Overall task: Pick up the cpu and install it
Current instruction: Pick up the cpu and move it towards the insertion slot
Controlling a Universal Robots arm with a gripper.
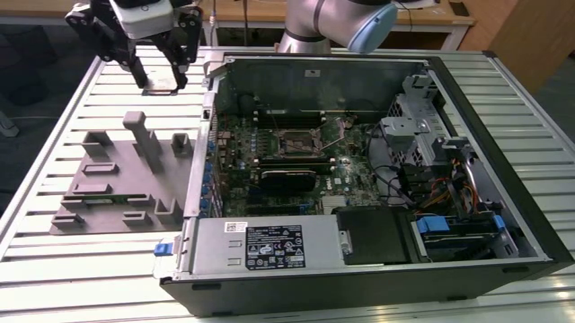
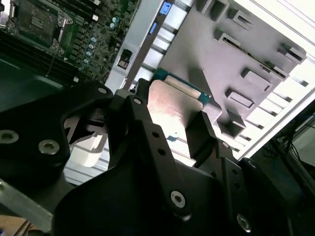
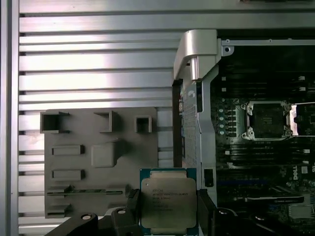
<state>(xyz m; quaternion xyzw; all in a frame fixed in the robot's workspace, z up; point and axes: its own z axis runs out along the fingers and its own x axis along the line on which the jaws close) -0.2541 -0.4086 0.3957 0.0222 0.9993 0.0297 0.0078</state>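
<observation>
My gripper (image 1: 163, 75) hangs above the slatted table, at the exterior view's upper left, beyond the far end of the grey fixture plate (image 1: 117, 192) and outside the computer case. It is shut on the cpu (image 3: 168, 200), a flat square chip with a silvery top and a blue-green rim, held level by two opposite edges between the black fingers (image 3: 133, 207). In the second wrist view the cpu (image 2: 172, 103) shows pale between the same fingers (image 2: 203, 132). The open motherboard socket (image 3: 268, 120) with its metal frame lies inside the case, off to one side of the gripper; in the exterior view this socket (image 1: 298, 142) sits mid-board.
The open computer case (image 1: 503, 101) lies on its side on the table, with the power supply (image 1: 269, 245) along its near edge and drive bays and cables (image 1: 431, 182) at the exterior view's right. The case's metal side wall (image 3: 194, 59) stands between the gripper and the board. Upright posts (image 1: 137, 138) rise from the fixture plate.
</observation>
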